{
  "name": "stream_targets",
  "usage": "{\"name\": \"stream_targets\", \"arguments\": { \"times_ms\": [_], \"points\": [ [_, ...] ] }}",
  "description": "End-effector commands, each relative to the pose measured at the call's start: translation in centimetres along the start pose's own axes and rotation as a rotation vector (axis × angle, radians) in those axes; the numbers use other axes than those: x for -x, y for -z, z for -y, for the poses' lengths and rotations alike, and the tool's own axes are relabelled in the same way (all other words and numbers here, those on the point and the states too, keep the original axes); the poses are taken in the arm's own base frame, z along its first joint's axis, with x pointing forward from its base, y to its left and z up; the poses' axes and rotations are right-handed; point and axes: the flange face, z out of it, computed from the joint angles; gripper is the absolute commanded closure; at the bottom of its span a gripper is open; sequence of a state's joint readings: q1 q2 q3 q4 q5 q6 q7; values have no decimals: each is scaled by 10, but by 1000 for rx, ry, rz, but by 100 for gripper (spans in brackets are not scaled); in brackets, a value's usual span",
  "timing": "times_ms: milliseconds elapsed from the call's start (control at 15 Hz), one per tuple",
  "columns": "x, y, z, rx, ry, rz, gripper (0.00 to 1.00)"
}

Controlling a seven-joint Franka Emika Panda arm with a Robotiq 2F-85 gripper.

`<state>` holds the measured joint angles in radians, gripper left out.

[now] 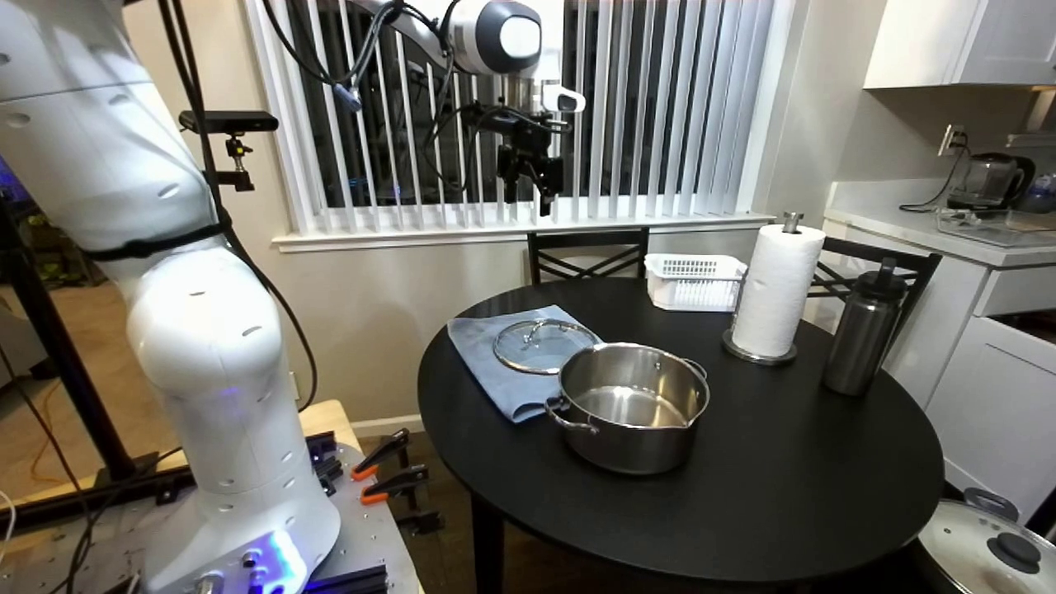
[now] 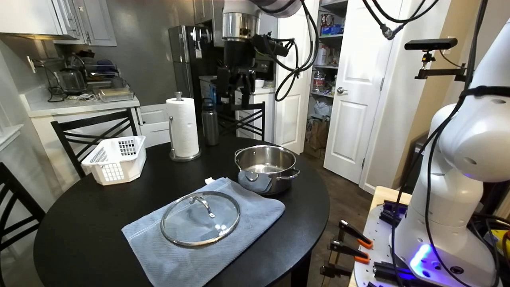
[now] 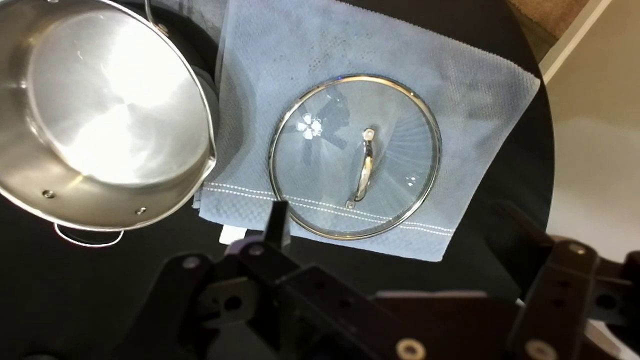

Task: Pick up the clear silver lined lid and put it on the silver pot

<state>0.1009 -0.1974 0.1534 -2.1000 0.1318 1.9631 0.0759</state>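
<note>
The clear glass lid with a silver rim and an arched silver handle lies flat on the blue-grey cloth, in both exterior views (image 1: 540, 351) (image 2: 189, 223) and in the wrist view (image 3: 325, 165). The shiny silver pot stands uncovered beside it, one edge near or over the cloth, in both exterior views (image 1: 631, 450) (image 2: 279, 184); its inside shows in the wrist view (image 3: 100, 202). My gripper (image 1: 528, 200) is high above the table, apart from both; it also shows in an exterior view (image 2: 235, 93). In the wrist view its fingers (image 3: 392, 212) are wide open with nothing between them.
The cloth (image 1: 487, 359) lies on the round black table (image 1: 784, 495). A white basket (image 1: 693, 293), a paper towel roll (image 1: 775, 289) on a stand and a tall dark canister (image 1: 862, 338) stand on the table beyond the pot. Black chairs (image 1: 587, 239) surround it.
</note>
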Motion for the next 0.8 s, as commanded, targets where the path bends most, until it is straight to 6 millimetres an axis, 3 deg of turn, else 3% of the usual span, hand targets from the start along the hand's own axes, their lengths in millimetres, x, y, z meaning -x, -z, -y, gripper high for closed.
{"name": "stream_targets", "arguments": {
  "times_ms": [0, 400, 733],
  "points": [
    [0, 0, 1, 0, 1, 0, 0],
    [-56, -78, 44, -28, -57, -71, 0],
    [-81, -157, 36, -16, -197, -72, 0]
  ]
}}
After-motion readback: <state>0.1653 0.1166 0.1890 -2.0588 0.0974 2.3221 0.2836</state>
